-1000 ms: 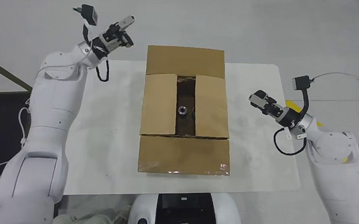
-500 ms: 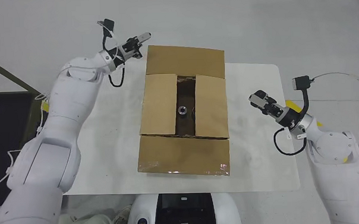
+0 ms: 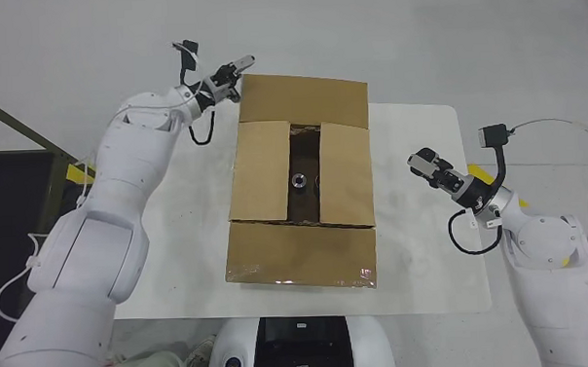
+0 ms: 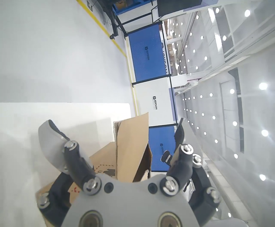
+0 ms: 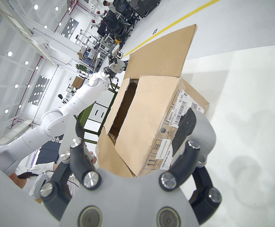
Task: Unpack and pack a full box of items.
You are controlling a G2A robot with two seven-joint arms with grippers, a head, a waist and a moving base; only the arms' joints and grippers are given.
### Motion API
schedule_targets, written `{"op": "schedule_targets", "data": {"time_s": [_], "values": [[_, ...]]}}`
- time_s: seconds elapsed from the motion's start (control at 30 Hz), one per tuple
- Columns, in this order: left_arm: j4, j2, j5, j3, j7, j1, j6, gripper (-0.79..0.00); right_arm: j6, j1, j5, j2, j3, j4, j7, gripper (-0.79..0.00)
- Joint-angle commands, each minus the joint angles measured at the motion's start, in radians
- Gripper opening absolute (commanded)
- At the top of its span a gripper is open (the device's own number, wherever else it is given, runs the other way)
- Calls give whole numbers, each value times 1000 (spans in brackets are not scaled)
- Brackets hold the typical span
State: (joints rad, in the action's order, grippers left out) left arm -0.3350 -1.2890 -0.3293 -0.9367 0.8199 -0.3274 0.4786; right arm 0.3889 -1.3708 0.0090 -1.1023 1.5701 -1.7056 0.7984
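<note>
Risk: left hand (image 3: 239,68), spread open at the box's (image 3: 301,251) upper-left corner, may shove it askew; right hand (image 3: 420,160) likewise open.

glossy white rounded arms (image 3: 128,175), black looping wrist cables (image 3: 451,238), grey left gripper (image 4: 116,122) plate, silver screws (image 4: 92,186)

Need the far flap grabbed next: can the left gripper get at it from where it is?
Probably yes: the left gripper is open at a corner of the far flap, with nothing between them.
</note>
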Motion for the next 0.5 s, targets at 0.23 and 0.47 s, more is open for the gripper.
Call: {"op": "schedule_targets", "data": {"time_s": [0.23,0.47], "values": [[40,-31,-139,-38,114,18,-36,0,0,0,0,0,0,0,0,0],[51,-33,-258,-91,256,41,-73,0,0,0,0,0,0,0,0,0]]}}
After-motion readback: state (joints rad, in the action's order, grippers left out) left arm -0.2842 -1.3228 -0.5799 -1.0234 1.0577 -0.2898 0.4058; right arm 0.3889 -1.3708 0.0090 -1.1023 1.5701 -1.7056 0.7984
